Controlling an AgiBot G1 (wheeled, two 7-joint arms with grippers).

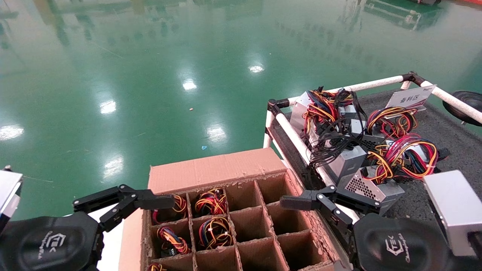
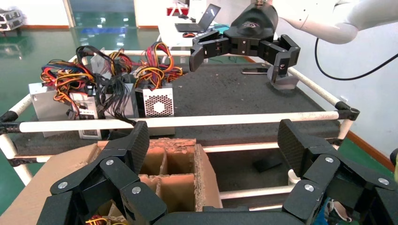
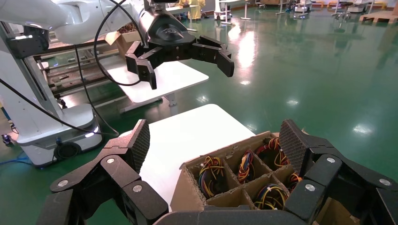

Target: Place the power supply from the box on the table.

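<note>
The power supply point(image 1: 367, 186), silver with a perforated vent face and a pink-red, yellow and blue wire loop, lies on the table point(image 1: 455, 150) by its front rail; in the left wrist view the power supply point(image 2: 158, 102) shows its vent. My right gripper point(image 1: 329, 201) hangs open and empty between the box point(image 1: 211, 169) and that unit, raised above the table point(image 2: 225, 93). My left gripper point(image 1: 124, 199) is open and empty at the box's left edge. Both show the same in the wrist views: left gripper point(image 2: 216, 145), right gripper point(image 3: 217, 143).
More units are piled on the table, one grey with loose black cables point(image 1: 346, 160). White rails point(image 1: 297, 139) edge the mat, with a white sign point(image 1: 410, 98) at the back. Wire bundles point(image 1: 212, 203) fill the box's left cells. A white tabletop point(image 3: 187, 136) stands left of the box.
</note>
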